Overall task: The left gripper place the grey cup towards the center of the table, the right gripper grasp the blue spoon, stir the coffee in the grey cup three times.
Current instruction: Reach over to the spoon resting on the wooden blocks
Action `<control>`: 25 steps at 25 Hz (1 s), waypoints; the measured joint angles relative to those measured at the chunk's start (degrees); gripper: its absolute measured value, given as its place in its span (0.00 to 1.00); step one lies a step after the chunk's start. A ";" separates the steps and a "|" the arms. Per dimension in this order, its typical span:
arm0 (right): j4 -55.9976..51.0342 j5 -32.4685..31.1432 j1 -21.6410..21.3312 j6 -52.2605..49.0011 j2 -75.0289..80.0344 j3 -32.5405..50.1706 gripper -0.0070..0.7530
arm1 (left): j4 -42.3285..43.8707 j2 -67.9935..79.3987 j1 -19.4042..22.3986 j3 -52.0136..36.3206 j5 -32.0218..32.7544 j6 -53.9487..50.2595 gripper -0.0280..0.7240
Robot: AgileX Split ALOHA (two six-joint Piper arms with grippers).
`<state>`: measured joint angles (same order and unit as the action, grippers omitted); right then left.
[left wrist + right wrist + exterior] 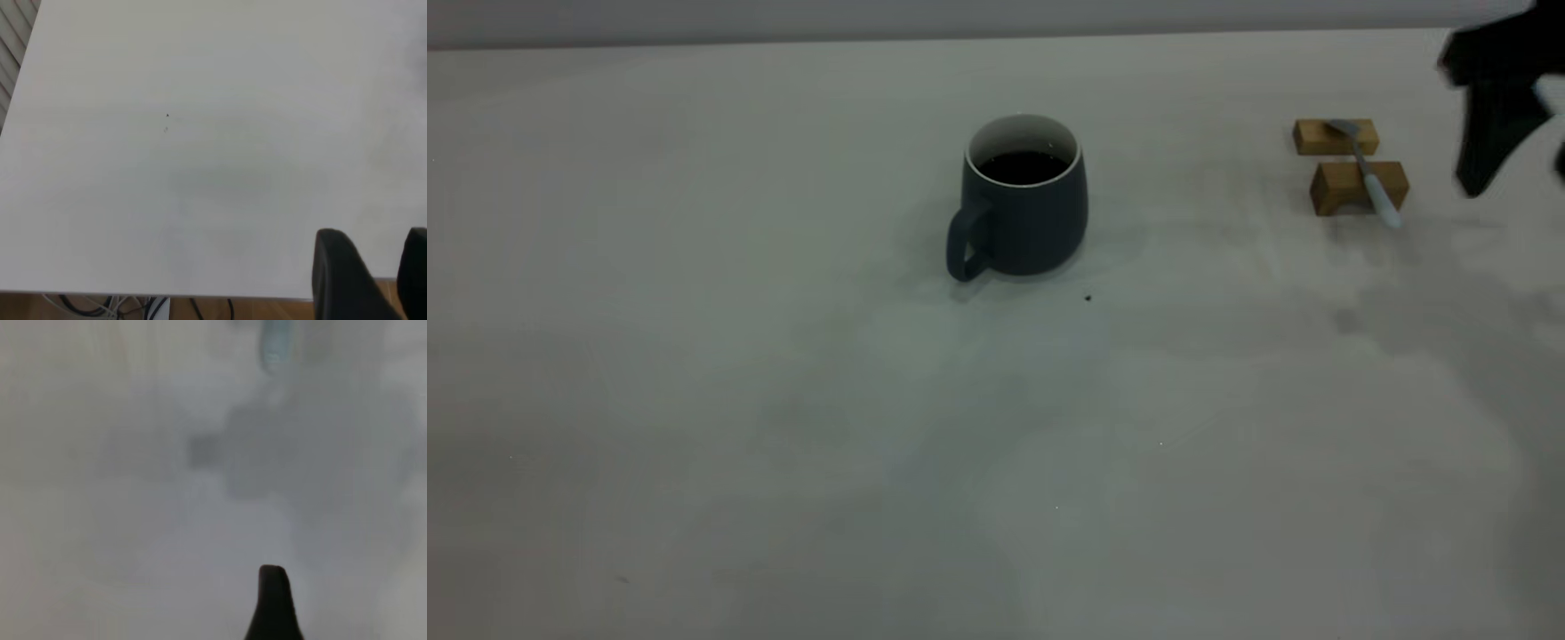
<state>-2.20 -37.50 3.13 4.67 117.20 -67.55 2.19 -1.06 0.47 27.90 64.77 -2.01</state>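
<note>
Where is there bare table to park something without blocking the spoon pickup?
Free: the table left of the grey cup, and the whole near half in front of it. The strip between cup and wooden blocks is bare. Crowded: the far right, where the blue spoon lies across the blocks beside the right end effector.

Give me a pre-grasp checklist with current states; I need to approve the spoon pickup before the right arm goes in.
1. Grey cup upright near table centre: ok.
2. Coffee in cup: ok.
3. Blue spoon lying across two wooden blocks, handle end overhanging: ok.
4. Right gripper beside spoon, not touching it: ok.
5. Right fingers open: cannot tell.
6. Left gripper clear of cup, open: ok.
</note>
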 joint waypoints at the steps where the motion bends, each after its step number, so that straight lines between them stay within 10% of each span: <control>1: -0.05 0.12 0.47 0.05 1.84 -1.54 0.84 | 0.00 0.00 0.00 0.00 0.00 0.00 0.42; 25: 2.20 -1.66 2.05 1.64 22.75 -21.72 0.83 | -0.13 0.00 0.00 0.00 0.00 0.00 0.42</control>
<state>0.00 -39.16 5.18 6.31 139.95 -89.28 2.06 -1.06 0.47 27.90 64.77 -2.01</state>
